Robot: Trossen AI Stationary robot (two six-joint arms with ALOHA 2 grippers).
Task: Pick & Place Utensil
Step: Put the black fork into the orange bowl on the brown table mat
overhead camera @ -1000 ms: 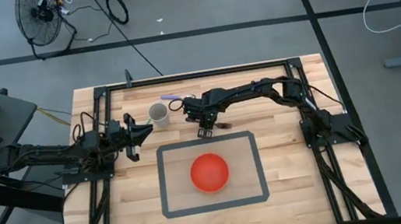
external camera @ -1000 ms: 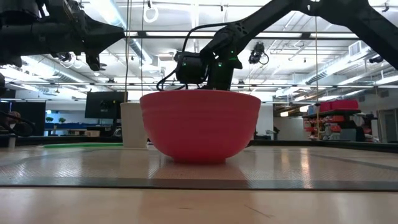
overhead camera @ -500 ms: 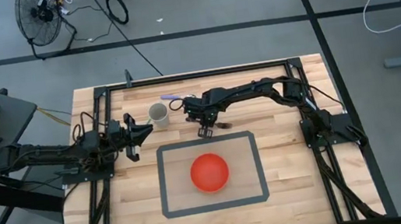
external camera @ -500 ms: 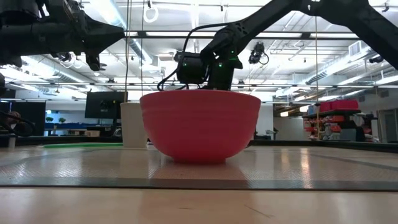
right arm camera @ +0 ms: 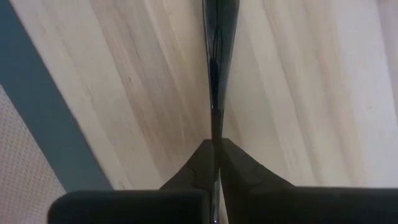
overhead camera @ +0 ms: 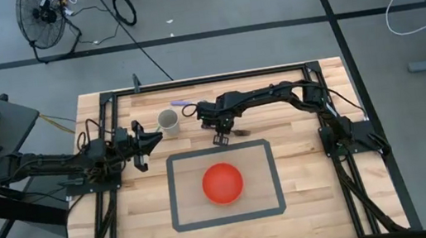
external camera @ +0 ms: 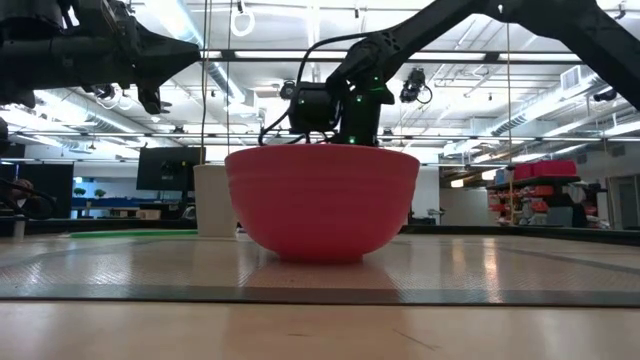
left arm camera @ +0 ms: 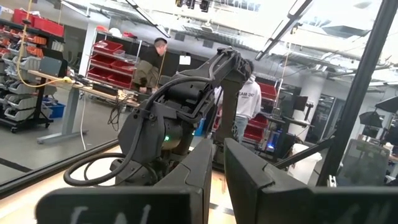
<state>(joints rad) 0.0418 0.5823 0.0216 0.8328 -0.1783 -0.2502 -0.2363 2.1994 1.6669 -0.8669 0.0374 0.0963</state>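
Note:
A thin dark utensil (overhead camera: 234,133) lies level just beyond the grey-framed mat's far edge; in the right wrist view the utensil (right arm camera: 217,56) runs straight away from the fingers over bare wood. My right gripper (overhead camera: 220,138) is shut on it. A red bowl (overhead camera: 222,183) stands on its base in the middle of the mat and hides the right gripper's fingertips in the low view. My left gripper (overhead camera: 146,145) waits near the table's left side, beside a white cup (overhead camera: 168,122), its fingers (left arm camera: 199,171) only a narrow slit apart, touching nothing. My right gripper pinches the utensil's narrow middle between its two fingertips (right arm camera: 196,158), coming from above and pointing down. The utensil runs on from the fingers toward the table's right, about level. Whether its far end rests on the wood does not show.
The grey-bordered mat (overhead camera: 175,193) holds the red bowl (external camera: 320,200). The white cup (external camera: 214,200) stands on the wood left of the right gripper, and a small purple thing (overhead camera: 182,102) lies near the far edge. Black frame rails (overhead camera: 207,79) run round the table.
My right gripper, now shut on the utensil, has risen a little and shifted slightly toward the table's right.

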